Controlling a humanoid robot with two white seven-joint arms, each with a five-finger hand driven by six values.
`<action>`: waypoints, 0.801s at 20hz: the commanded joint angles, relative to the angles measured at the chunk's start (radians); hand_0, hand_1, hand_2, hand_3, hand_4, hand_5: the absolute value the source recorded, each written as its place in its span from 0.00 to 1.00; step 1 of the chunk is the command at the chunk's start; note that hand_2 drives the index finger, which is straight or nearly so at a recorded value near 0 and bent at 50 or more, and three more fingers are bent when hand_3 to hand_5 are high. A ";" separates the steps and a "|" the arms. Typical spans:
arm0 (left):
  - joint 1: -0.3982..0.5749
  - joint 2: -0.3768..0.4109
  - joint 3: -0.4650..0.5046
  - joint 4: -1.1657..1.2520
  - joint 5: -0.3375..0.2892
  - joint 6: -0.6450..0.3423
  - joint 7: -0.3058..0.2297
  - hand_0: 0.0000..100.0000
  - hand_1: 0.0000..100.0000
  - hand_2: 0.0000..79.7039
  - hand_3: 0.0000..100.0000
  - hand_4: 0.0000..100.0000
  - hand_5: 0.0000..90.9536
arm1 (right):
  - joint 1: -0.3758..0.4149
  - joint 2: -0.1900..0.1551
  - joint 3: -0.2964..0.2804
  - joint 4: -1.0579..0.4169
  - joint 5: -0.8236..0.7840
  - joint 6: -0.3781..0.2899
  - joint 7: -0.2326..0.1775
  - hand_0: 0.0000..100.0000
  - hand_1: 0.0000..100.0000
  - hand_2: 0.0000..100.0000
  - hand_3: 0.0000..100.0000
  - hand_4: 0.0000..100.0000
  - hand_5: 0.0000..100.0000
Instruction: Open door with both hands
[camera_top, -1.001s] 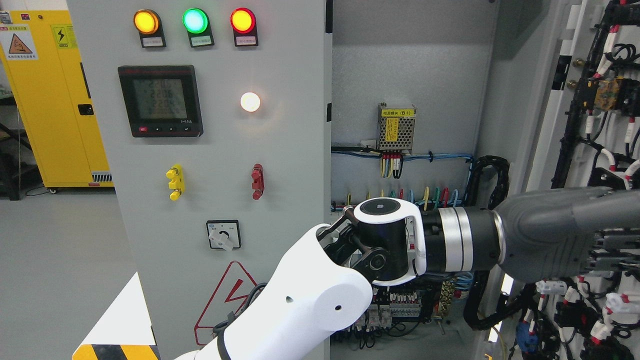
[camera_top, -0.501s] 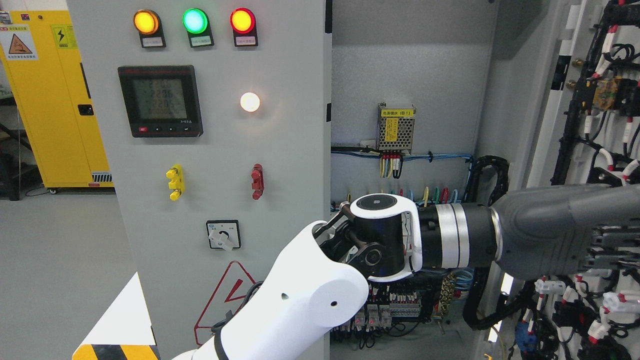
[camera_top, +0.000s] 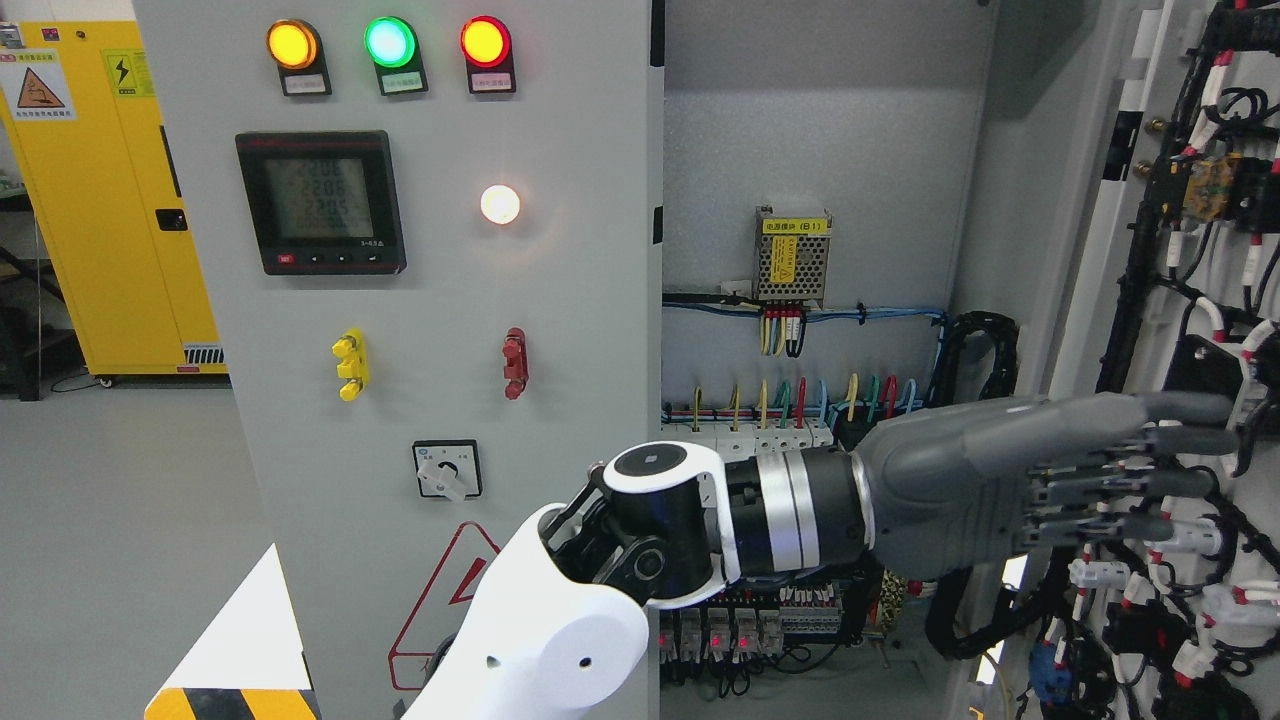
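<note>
Drawing back my left hand (camera_top: 1040, 480), fingers flat and spread, holding nothing, beside the swung-open right door (camera_top: 1190, 300); I fear fingertips snagging its exposed wiring (camera_top: 1200, 590) if I push carelessly.

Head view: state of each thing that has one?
Right cabinet door: swung open, wiring side showing.
Left cabinet door: closed.
Left hand: fingers extended, holding nothing, in front of the open door's wiring.
Amber lamp: lit.
Green lamp: lit.
Red lamp: lit.
White lamp: lit.
Meter display: on, digits showing.
</note>
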 joint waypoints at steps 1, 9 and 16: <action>0.286 0.159 0.087 -0.199 -0.158 -0.019 0.004 0.12 0.56 0.00 0.00 0.00 0.00 | 0.020 -0.007 -0.001 0.001 0.001 0.000 0.004 0.00 0.50 0.04 0.00 0.00 0.00; 0.676 0.301 0.124 -0.209 -0.323 -0.175 0.004 0.12 0.56 0.00 0.00 0.00 0.00 | 0.020 -0.007 -0.001 -0.001 0.000 0.000 0.004 0.00 0.50 0.04 0.00 0.00 0.00; 0.995 0.435 0.142 -0.019 -0.379 -0.408 0.004 0.12 0.56 0.00 0.00 0.00 0.00 | 0.020 -0.008 -0.002 -0.001 -0.001 0.000 0.004 0.00 0.50 0.04 0.00 0.00 0.00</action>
